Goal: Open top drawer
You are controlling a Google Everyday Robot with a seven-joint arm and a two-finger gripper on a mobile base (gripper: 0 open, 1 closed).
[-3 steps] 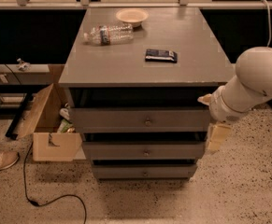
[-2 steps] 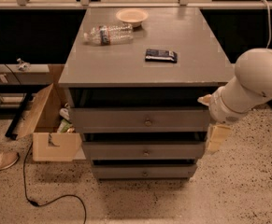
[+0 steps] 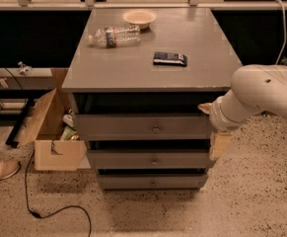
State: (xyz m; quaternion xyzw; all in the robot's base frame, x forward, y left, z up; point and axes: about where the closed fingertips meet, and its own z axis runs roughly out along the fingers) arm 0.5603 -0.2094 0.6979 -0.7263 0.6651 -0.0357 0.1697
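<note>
The top drawer (image 3: 133,126) is the widest of three grey drawer fronts under the grey cabinet top (image 3: 148,73). It has a small round metal knob (image 3: 156,129) at its centre and a dark gap above it. My gripper (image 3: 213,128) sits at the right end of this drawer front, well to the right of the knob. The white arm (image 3: 261,95) comes in from the right and hides that corner of the drawer. Two narrower drawers (image 3: 150,160) lie below.
On the cabinet top lie a plastic bottle (image 3: 114,35), a small bowl (image 3: 139,18) and a dark flat packet (image 3: 169,59). An open cardboard box (image 3: 54,132) stands at the cabinet's left. A cable (image 3: 44,209) and a shoe (image 3: 0,169) lie on the speckled floor.
</note>
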